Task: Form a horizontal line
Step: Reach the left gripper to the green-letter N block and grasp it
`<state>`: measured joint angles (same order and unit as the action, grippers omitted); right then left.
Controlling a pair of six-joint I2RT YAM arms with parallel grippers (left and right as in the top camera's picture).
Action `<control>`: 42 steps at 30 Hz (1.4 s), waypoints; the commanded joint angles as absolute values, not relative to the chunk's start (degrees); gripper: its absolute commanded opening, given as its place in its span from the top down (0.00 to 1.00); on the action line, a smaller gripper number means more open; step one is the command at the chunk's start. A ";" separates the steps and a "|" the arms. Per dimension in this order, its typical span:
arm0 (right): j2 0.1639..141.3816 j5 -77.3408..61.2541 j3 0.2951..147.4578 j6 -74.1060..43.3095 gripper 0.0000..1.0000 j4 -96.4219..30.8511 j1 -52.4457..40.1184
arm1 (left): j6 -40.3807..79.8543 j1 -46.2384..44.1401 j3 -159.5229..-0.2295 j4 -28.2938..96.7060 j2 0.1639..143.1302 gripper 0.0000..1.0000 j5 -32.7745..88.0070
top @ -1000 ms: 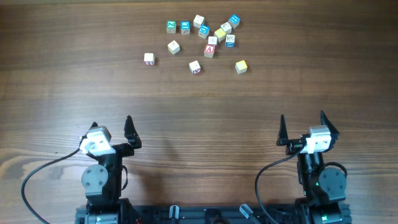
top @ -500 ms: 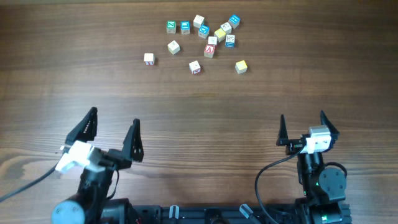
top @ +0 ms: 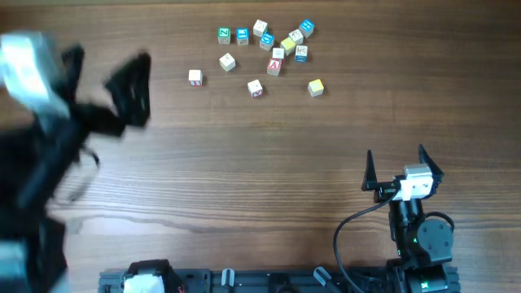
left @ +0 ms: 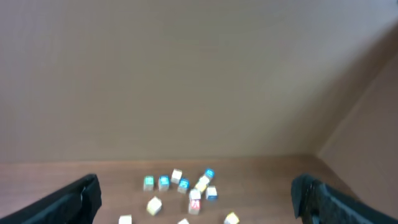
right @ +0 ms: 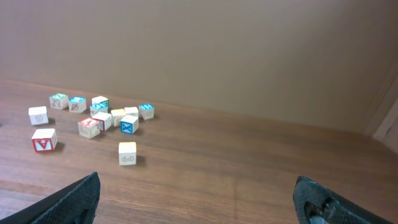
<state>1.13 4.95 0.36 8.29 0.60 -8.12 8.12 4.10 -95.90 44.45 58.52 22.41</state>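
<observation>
Brown wood-grain surface (top: 269, 163) and plain tan wall (right: 199, 50) frame the work; both pairs of jaws stand spread wide and empty, the left arm (top: 49, 122) raised and blurred at the left side, the right arm (top: 415, 203) low at the near edge. Beyond them, at the far middle, the wooden letter cubes (top: 260, 28) lie loosely scattered, the red "A" cube (top: 274, 67) packed among neighbours and the yellow cube (top: 316, 86) off alone, so no horizontal line exists yet. I judge this the opening reach: next, the left jaws must descend around an outlying cube and bring it into a row.
</observation>
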 commanded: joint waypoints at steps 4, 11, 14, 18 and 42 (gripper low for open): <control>0.80 4.47 0.30 8.99 0.00 0.80 -7.79 | 3.46 4.36 -116.16 43.53 82.19 0.00 23.09; 0.80 4.47 0.30 8.99 0.00 0.80 -7.79 | 0.43 3.68 -116.38 45.41 96.01 0.00 26.11; 0.80 4.47 0.30 8.97 0.00 0.80 -7.79 | 0.43 3.64 -116.36 52.01 100.14 0.04 26.13; 0.80 4.47 0.30 8.99 0.00 0.80 -7.79 | 0.43 2.07 -116.31 58.04 104.99 0.65 26.13; 0.80 4.47 0.30 8.97 0.00 0.80 -7.79 | 26.28 -20.71 -116.27 58.98 132.03 0.80 4.99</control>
